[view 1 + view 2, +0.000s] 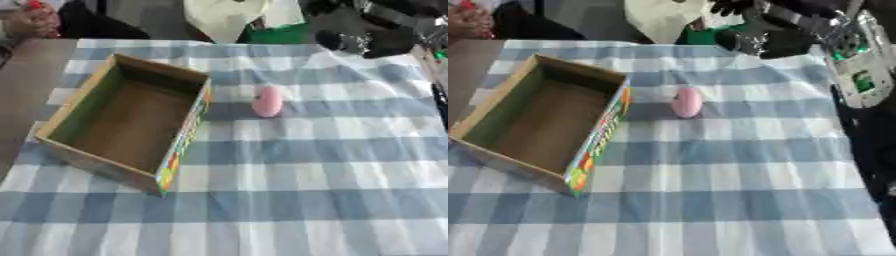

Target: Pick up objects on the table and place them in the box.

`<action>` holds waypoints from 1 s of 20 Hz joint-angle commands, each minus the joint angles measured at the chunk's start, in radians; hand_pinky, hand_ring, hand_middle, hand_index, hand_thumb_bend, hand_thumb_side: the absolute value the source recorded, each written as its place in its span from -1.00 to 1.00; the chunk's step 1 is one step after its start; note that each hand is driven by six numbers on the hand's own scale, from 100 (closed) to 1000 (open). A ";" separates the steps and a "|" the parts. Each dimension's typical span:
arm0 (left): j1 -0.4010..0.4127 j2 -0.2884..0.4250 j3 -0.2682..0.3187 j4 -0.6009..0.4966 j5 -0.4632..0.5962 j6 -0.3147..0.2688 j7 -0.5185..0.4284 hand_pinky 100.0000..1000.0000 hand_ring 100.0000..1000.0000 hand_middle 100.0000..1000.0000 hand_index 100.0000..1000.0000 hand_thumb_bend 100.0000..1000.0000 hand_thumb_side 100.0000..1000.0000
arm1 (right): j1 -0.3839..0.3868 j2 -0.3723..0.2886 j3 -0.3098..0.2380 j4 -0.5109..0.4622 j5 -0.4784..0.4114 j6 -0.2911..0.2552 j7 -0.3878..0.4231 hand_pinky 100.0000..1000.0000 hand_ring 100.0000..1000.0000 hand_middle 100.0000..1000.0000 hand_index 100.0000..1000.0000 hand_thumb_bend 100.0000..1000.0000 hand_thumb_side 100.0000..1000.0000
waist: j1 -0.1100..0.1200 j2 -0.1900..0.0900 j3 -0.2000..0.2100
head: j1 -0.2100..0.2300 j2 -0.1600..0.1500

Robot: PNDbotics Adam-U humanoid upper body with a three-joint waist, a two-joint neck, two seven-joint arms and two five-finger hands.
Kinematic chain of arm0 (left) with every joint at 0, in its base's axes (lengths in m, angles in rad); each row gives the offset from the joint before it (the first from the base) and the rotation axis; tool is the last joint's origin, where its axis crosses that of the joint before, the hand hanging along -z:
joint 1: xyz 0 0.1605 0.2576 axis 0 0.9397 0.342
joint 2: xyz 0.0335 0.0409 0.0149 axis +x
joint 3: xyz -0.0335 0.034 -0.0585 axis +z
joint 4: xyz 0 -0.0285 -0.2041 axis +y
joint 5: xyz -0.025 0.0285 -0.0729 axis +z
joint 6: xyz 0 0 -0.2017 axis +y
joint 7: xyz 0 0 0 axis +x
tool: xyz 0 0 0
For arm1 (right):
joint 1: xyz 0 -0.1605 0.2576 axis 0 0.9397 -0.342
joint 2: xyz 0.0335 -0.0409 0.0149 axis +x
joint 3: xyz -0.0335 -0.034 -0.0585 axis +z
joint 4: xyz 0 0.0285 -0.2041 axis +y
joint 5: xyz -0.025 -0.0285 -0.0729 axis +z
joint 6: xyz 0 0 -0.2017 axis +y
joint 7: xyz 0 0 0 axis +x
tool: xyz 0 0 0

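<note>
A small pink object [267, 101], rounded and egg-like with a smooth, pale surface, lies on the table just right of the box [131, 122] and apart from it, level with the box's far right corner. The box is an open cardboard tray with a dark green inner left wall and plain brown floor, nothing visible inside it, and a brightly printed outer side in green, orange and yellow along its right wall; it sits askew on the left half of the table. The table is covered by a checked cloth [315, 180] in blue-grey and white squares, which lies mostly flat with a raised fold near the far right corner; bare brown tabletop [22, 90] shows beyond the cloth's left edge. The robot's right arm comes in from the upper right, and its right hand [741, 37] shows dark with silver parts above the far edge of the cloth, well apart from the pink object; I cannot tell whether its fingers are spread or curled. The left hand shows in neither view. Behind the table stand a pale bag-like shape [223, 17] and something green [280, 34].
</note>
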 commanded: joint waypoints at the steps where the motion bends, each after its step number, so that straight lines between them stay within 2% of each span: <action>1: 0.000 0.024 -0.004 -0.017 0.006 0.000 -0.006 -0.11 -0.36 0.22 0.47 -0.81 0.05 | -0.044 0.010 0.002 0.063 0.069 -0.058 0.048 0.58 0.64 0.64 1.00 -0.27 0.98 | 0.002 -0.021 0.004 | -0.009 0.002; 6: 0.002 0.023 -0.007 -0.017 0.009 0.003 -0.010 -0.11 -0.36 0.22 0.47 -0.81 0.04 | -0.077 0.048 0.007 0.150 0.165 -0.096 0.046 0.59 0.66 0.65 0.99 -0.04 0.79 | 0.002 -0.022 0.009 | -0.021 0.002; 9: 0.002 0.022 -0.007 -0.017 0.009 0.004 -0.012 -0.11 -0.36 0.22 0.47 -0.81 0.04 | -0.083 0.059 0.009 0.188 0.219 -0.111 0.033 0.59 0.67 0.61 0.96 0.32 0.48 | 0.002 -0.022 0.011 | -0.023 0.000; 12: 0.002 0.021 -0.006 -0.017 0.010 0.005 -0.012 -0.11 -0.36 0.22 0.47 -0.81 0.04 | -0.084 0.064 0.010 0.222 0.270 -0.126 0.037 0.60 0.68 0.60 1.00 0.57 0.21 | 0.001 -0.020 0.011 | -0.024 0.000; 15: 0.001 0.020 -0.007 -0.017 0.010 0.006 -0.014 -0.11 -0.36 0.22 0.47 -0.81 0.04 | -0.087 0.073 0.006 0.256 0.298 -0.129 0.051 0.62 0.67 0.58 1.00 0.63 0.00 | 0.001 -0.018 0.012 | -0.024 0.000; 20: 0.002 0.019 -0.009 -0.017 0.011 0.006 -0.017 -0.11 -0.36 0.22 0.47 -0.81 0.04 | -0.103 0.097 -0.001 0.309 0.353 -0.095 0.090 0.60 0.68 0.59 1.00 0.64 -0.08 | 0.003 -0.017 0.016 | -0.029 0.001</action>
